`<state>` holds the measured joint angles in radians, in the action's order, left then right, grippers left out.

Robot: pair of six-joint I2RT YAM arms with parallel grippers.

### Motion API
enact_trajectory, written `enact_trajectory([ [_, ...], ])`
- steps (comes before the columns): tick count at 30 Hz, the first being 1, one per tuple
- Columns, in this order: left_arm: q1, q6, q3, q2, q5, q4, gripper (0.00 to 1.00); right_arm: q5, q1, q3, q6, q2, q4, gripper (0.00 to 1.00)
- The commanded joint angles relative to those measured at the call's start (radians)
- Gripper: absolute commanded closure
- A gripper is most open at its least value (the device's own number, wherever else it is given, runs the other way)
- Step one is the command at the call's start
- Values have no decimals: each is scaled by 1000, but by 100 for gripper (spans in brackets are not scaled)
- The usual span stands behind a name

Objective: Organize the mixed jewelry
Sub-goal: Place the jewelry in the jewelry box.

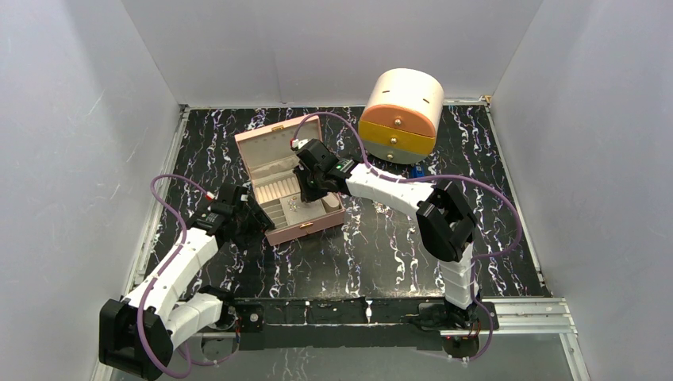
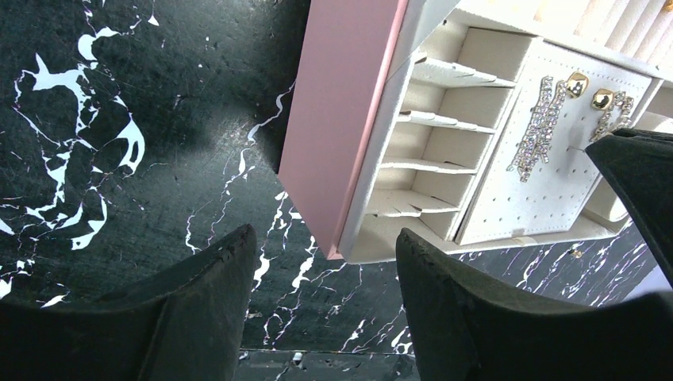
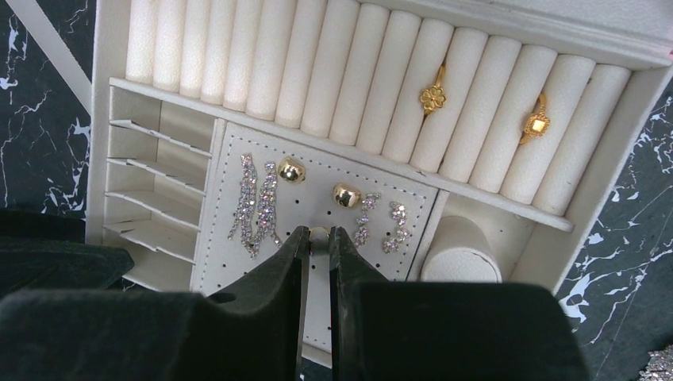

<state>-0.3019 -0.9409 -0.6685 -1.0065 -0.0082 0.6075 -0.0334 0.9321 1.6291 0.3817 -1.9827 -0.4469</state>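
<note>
The pink jewelry box (image 1: 290, 186) lies open. In the right wrist view two gold rings (image 3: 432, 97) (image 3: 536, 124) sit in the ring rolls. Two gold studs (image 3: 291, 169) (image 3: 345, 194) and sparkly drop earrings (image 3: 255, 202) are pinned on the perforated earring panel (image 3: 313, 208). My right gripper (image 3: 319, 238) is shut on a small pale gold-rimmed earring at that panel. It hovers over the box (image 1: 305, 190). My left gripper (image 2: 325, 294) is open and empty beside the box's near-left corner (image 1: 252, 218). The studs (image 2: 577, 83) also show in the left wrist view.
A round cream cabinet with orange and yellow drawers (image 1: 401, 115) stands at the back right, a blue object (image 1: 418, 170) just in front of it. A white cushion post (image 3: 460, 254) sits right of the panel. A glinting piece (image 3: 659, 365) lies on the table beside the box.
</note>
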Motion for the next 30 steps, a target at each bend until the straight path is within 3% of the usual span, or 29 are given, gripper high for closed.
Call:
enact_trajectory([
  [1,6,16,-32,-1,-25,20,38,21,6,28,-2,48,-4,91],
  [20,6,30,-44,-20,-29,22,38,-24,8,46,-17,17,-28,90],
  [27,5,37,-53,-23,-33,29,38,-15,15,94,-17,-32,-48,82],
  [30,6,43,-65,-25,-35,37,38,-14,16,105,-9,-31,-58,73],
])
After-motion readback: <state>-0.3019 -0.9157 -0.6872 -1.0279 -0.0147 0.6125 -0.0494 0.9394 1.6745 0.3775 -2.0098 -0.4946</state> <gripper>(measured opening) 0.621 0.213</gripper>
